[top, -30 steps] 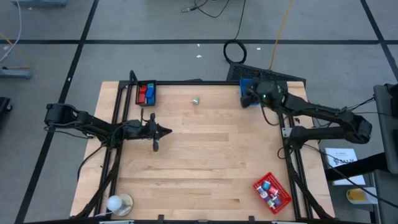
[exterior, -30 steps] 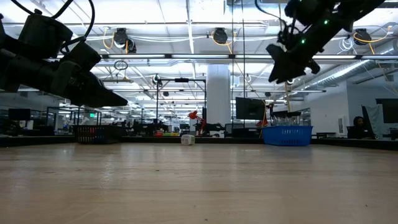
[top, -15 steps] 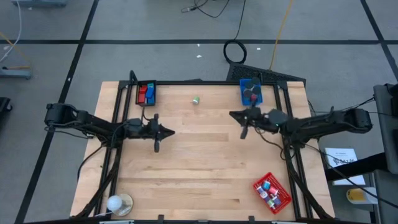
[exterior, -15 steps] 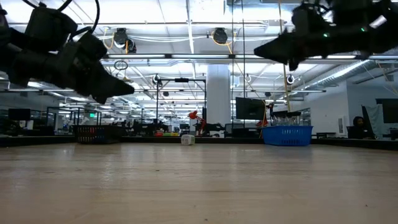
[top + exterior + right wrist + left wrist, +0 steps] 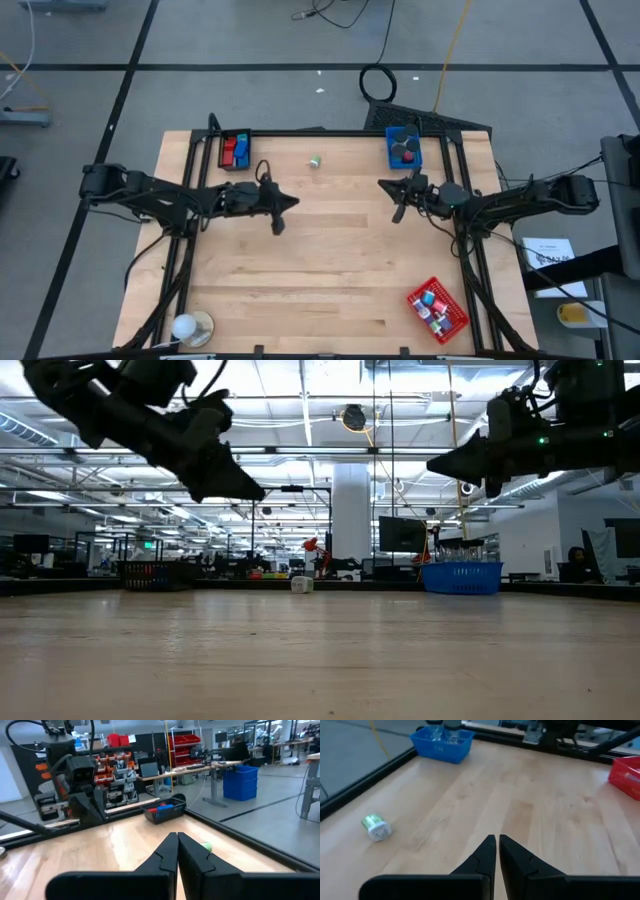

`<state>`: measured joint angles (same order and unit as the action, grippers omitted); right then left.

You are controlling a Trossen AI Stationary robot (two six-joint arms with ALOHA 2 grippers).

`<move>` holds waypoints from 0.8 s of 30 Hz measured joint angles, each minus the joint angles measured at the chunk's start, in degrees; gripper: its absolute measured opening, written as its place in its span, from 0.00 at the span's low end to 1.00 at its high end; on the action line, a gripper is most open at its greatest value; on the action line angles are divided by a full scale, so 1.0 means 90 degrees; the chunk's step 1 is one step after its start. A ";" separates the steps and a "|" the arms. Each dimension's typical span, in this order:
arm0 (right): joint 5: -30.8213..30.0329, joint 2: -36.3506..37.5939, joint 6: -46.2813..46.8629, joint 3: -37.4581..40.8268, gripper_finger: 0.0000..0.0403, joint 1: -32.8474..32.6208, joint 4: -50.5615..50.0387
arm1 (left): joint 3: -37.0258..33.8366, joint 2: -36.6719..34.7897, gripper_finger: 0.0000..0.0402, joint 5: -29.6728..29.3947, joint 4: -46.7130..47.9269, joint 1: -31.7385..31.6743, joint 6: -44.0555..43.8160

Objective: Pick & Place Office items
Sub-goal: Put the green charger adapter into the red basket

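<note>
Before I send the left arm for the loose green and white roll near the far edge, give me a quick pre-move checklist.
1. Left gripper empty: ok, fingers shut on nothing.
2. Left fingers open for a grasp: not ok.
3. Green and white roll free on the table: ok, lying alone.
4. Path to the roll unobstructed: ok, bare wood between.
5. Right gripper out of the way: ok, shut and empty, hovering near the blue tray.
6. Which tray takes the roll: cannot tell.

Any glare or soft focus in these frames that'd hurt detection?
Low view: bright ceiling lights backlight both arms, so the left gripper and right gripper read as dark silhouettes, and the near table looks soft. Left wrist view: the green item is slightly soft, with mild sheen on the wood. High view: even light, faint shadows.
</note>
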<state>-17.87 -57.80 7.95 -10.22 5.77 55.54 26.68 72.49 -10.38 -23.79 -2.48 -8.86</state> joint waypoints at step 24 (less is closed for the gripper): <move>-0.0002 0.0000 0.0026 -0.0055 0.01 0.0001 -0.0147 | 0.3552 0.3185 0.41 -0.0586 0.2951 -0.0917 -0.0539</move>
<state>-17.89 -57.80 8.18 -10.72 5.78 54.22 58.64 101.16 -15.66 2.77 -10.73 -13.72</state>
